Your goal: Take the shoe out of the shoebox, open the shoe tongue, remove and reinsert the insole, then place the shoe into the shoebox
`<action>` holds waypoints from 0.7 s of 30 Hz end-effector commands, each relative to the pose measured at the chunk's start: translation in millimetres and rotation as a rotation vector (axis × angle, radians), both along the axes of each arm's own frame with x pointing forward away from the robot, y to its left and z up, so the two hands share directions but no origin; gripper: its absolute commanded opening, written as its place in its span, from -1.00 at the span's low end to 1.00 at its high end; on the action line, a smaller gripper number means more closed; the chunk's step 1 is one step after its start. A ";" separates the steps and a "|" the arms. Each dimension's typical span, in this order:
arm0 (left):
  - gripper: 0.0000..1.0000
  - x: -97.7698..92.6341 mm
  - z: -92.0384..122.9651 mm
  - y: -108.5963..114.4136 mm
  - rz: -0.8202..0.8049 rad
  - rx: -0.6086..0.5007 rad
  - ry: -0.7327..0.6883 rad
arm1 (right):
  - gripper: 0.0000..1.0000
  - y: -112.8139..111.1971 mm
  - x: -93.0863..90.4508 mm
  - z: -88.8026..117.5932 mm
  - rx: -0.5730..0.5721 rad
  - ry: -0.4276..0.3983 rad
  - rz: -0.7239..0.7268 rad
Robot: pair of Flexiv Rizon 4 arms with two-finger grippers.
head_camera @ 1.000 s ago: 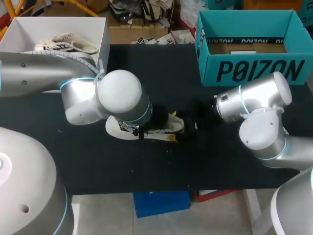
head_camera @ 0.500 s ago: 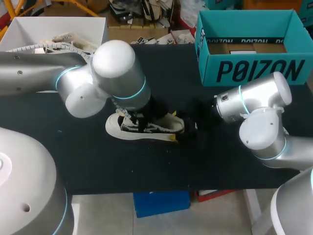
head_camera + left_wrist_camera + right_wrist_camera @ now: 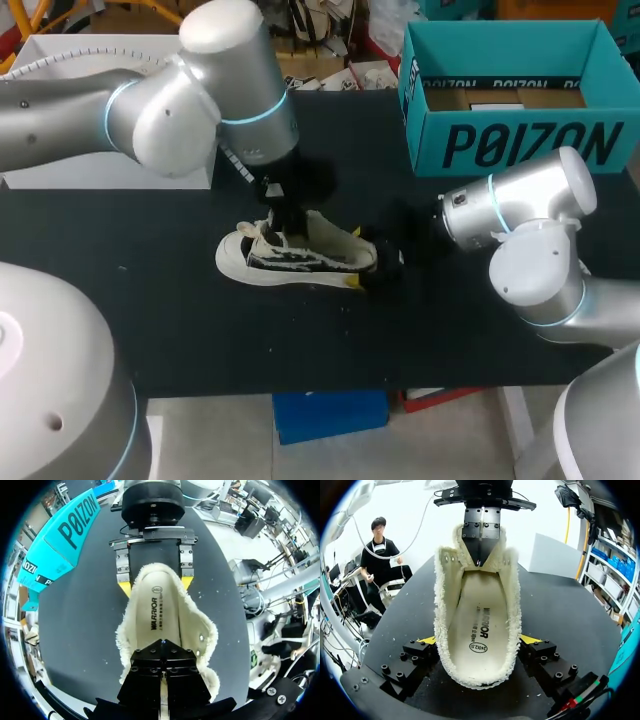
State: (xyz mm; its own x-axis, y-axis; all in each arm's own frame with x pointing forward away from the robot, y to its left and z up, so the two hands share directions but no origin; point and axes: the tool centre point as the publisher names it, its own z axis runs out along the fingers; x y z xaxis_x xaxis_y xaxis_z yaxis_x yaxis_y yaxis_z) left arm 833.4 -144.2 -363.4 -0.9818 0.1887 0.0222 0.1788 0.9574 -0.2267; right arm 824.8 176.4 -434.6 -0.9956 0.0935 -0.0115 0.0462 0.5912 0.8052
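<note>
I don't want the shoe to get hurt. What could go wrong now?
The left end effector pinches the tongue just by its edge, so it could slip out if pulled harder. The right end effector clamps the shoe only at the heel, so a strong pull might tip the toe up off the table.

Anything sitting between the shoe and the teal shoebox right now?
No object visible. Bare table lies between the shoe and the shoebox. Only the right arm sits close beside that path. The right gripper and the left gripper are both shut on the shoe.
</note>
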 end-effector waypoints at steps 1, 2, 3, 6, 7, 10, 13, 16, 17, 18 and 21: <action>-1.00 5.1 2.8 -9.3 -0.024 0.065 0.137 | -1.00 0.5 0.3 -3.6 -0.001 0.001 0.000; -1.00 4.9 2.9 -9.5 -0.023 0.070 0.151 | -1.00 0.5 0.3 -3.6 -0.001 0.001 0.000; -1.00 4.6 2.7 -9.7 -0.022 0.070 0.182 | -1.00 0.5 0.3 -3.6 -0.001 0.001 0.000; -1.00 3.9 2.7 -9.9 -0.018 0.072 0.211 | -1.00 0.5 0.3 -3.6 -0.001 0.001 0.000; -1.00 2.7 2.6 -9.9 -0.016 0.068 0.222 | -1.00 0.5 0.3 -3.6 -0.001 0.001 0.000; -1.00 -0.5 0.1 -9.7 -0.012 0.068 0.239 | -1.00 0.5 0.3 -3.6 -0.001 0.001 0.000; -1.00 -2.6 -3.5 -9.4 -0.008 0.066 0.258 | -1.00 0.5 0.3 -3.6 -0.001 0.001 0.000; -1.00 -5.2 -6.1 -9.8 -0.007 0.065 0.279 | -1.00 0.5 0.3 -3.6 -0.001 0.001 0.000; -1.00 -6.6 -6.6 -10.3 -0.009 0.065 0.289 | -1.00 0.5 0.3 -3.6 -0.001 0.001 0.000; -1.00 -8.0 -6.9 -10.8 -0.010 0.065 0.291 | -1.00 0.5 0.3 -3.6 -0.001 0.001 0.000; -1.00 -14.3 -8.9 -12.8 -0.010 0.062 0.289 | -1.00 0.5 0.3 -3.6 -0.001 0.001 0.000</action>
